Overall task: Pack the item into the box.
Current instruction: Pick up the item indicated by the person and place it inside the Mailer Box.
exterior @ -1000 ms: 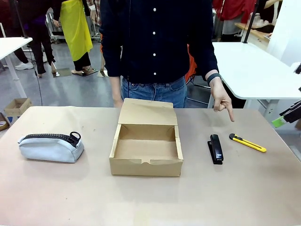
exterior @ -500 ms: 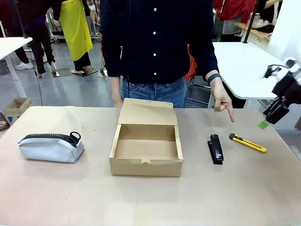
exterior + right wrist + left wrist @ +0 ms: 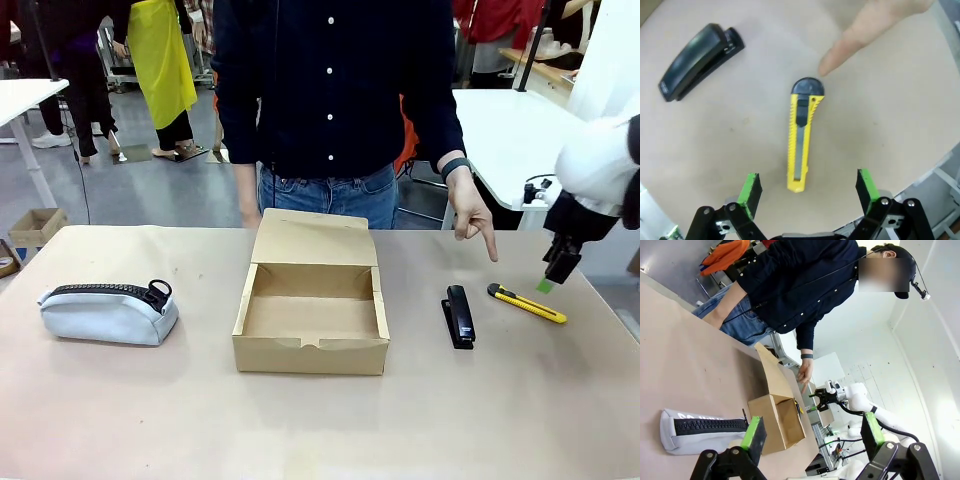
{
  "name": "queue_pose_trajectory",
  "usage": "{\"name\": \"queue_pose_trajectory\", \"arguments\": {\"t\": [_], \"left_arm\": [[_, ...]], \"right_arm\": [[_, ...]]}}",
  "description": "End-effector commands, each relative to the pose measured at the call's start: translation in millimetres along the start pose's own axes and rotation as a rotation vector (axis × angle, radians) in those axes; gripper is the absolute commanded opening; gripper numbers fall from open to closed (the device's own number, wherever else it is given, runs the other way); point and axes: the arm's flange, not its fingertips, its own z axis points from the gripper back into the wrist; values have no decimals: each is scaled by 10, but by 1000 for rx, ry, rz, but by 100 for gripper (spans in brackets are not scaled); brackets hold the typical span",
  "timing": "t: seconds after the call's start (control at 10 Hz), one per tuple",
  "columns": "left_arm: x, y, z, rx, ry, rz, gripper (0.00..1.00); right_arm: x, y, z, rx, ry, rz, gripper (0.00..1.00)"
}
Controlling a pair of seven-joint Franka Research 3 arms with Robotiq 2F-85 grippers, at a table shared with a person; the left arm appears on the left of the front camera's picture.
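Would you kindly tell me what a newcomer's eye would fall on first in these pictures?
The open cardboard box stands mid-table, lid flap raised toward the person. On the robot's right side, the person's hand points at the yellow utility knife lying beside a black stapler, and the right gripper hovers open above the knife.

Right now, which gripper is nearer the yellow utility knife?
Right. The right gripper hangs open just over the utility knife, beside the person's pointing hand. The left gripper, also open, is far across the table by the grey pouch, beyond the box.
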Motion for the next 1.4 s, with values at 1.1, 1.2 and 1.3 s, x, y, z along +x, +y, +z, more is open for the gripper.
{"name": "queue_pose_trajectory", "arguments": {"t": [1.1, 1.2, 1.3], "left_arm": [[-7, -15, 5, -18, -5, -22, 100], [-7, -15, 5, -18, -5, -22, 100], [-7, -15, 5, -18, -5, -22, 100]], "right_arm": [[312, -199, -683, 134, 73, 105, 100], [313, -201, -670, 136, 94, 110, 100], [325, -194, -674, 145, 107, 126, 100]]}}
